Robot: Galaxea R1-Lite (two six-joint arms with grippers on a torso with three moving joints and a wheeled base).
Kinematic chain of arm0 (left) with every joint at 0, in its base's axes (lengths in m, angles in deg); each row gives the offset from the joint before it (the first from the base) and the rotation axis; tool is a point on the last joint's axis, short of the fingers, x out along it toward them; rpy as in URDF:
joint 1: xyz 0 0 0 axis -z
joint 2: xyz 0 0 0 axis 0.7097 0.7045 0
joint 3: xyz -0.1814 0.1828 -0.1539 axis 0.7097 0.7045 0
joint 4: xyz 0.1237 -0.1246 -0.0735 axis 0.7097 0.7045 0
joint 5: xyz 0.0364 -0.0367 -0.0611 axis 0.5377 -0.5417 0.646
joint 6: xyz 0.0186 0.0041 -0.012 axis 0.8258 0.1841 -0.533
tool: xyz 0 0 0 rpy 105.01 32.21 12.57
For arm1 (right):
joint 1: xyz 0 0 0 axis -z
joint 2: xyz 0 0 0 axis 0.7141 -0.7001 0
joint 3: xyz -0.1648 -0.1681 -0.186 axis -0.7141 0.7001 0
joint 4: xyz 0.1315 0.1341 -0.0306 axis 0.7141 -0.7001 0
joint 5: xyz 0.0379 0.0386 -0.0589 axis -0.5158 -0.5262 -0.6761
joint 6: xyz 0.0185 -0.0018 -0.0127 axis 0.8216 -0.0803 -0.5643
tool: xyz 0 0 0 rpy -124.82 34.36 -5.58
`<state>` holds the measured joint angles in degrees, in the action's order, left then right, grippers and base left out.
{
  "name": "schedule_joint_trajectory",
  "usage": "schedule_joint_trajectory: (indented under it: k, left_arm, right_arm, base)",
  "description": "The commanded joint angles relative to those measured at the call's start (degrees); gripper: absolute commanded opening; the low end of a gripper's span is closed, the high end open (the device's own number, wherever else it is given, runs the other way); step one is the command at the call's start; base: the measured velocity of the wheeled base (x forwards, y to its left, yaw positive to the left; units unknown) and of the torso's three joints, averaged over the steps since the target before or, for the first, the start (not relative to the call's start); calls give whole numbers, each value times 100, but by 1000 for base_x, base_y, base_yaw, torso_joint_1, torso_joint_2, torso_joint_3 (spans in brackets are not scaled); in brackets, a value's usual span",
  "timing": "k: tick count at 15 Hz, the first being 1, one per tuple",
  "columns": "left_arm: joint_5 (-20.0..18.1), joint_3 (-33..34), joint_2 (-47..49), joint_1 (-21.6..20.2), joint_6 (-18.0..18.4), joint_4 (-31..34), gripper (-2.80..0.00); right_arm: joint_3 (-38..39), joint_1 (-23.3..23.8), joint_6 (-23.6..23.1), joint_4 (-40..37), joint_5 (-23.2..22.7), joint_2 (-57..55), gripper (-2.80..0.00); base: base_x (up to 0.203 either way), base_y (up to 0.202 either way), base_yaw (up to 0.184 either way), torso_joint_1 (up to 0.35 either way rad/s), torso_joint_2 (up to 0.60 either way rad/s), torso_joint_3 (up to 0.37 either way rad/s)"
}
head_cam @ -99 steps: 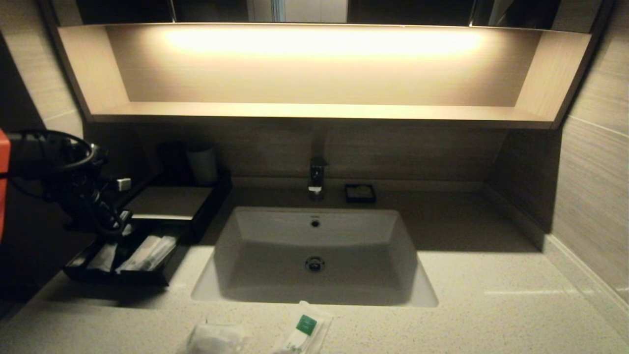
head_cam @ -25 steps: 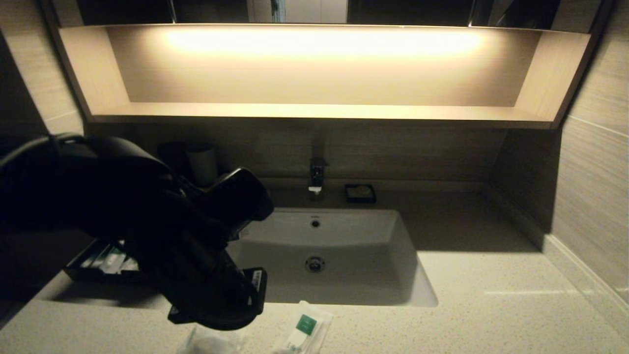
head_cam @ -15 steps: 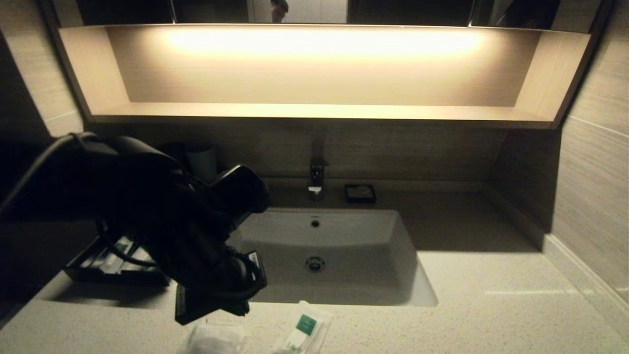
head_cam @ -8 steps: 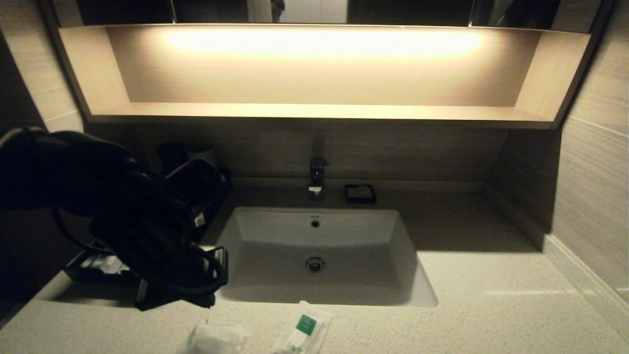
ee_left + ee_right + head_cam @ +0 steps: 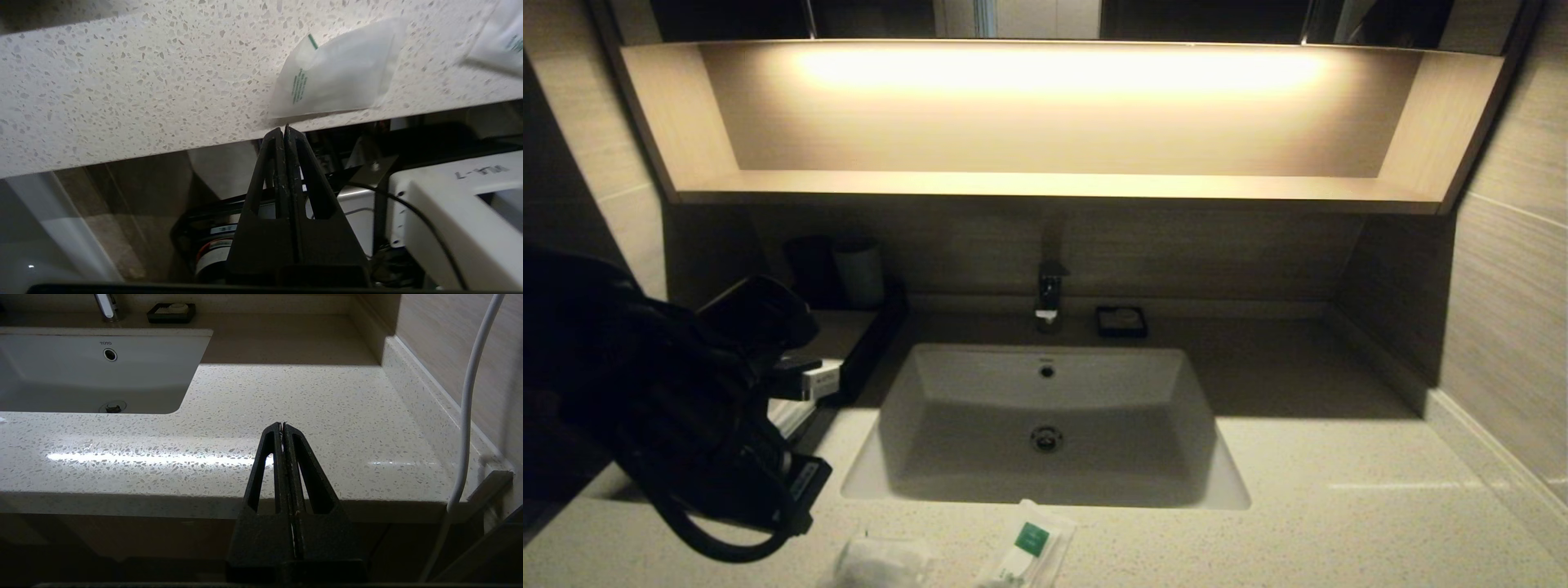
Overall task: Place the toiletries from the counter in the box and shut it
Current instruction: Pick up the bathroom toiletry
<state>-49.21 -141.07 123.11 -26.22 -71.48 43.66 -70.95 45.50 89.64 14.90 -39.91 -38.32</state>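
Head view, left arm: you see it as a dark mass low at the robot's left, over the front edge of the counter [image 5: 1339, 490]; the left gripper's [image 5: 284, 130] own tip is hard to make out here.
Head view, packets: the small puffy packet [image 5: 882, 562] lies just beside the arm, toward the sink [image 5: 1045, 425]; the labelled packet [image 5: 1029, 545] is next to it, farther from the arm. Both are cut off by the frame edge.
Head view, box: the box [image 5: 849, 343] is behind the arm, mostly covered by it, so you cannot tell how the drawer tray stands.
Left wrist view, gripper: the two fingers are pressed together and hold nothing; the tip points at the counter's front edge.
Left wrist view, packet: the puffy packet lies flat just beyond the fingertips, not touching them; another packet shows only as a corner.
Handling, my judgement: thin film, light, soft and slippery; it will crumple. Take it at the near sealed edge or across the puffy middle.
Right wrist view: the right gripper [image 5: 283, 424] is also closed and empty, parked at the counter's front edge, well apart from the packets.
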Motion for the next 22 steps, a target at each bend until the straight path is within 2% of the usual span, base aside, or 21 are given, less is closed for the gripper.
schedule_joint_trajectory:
  k: [1,5,9,12,13,16,19,22]
  left_arm:
    - [-10,32,98,-18,196,20,-280]
    - [-129,-70,142,-1,273,11,-280]
    - [-165,6,259,-1,781,14,-280]
    - [-350,-85,386,34,819,6,-280]
    - [-353,-108,419,61,819,-6,0]
    - [-391,-133,641,118,819,-20,0]
    - [-615,-192,854,152,819,-66,0]
    - [-617,-243,994,327,812,-68,0]
  right_arm:
    - [9,-1,-2,1,-1,0,-280]
    - [9,-1,-2,1,-1,0,-280]
    - [9,-1,-2,1,0,0,-280]
    - [9,-1,-2,1,-1,0,-280]
    - [9,-1,-2,1,-1,0,-280]
    - [9,-1,-2,1,-1,0,-280]
    - [9,-1,-2,1,-1,0,-280]
    - [9,-1,-2,1,-1,0,-280]
  base:
    - [0,0,0,0,0,0]
    - [0,0,0,0,0,0]
    - [0,0,0,0,0,0]
    - [0,0,0,0,0,0]
    - [0,0,0,0,0,0]
    - [0,0,0,0,0,0]
    - [0,0,0,0,0,0]
    - [0,0,0,0,0,0]
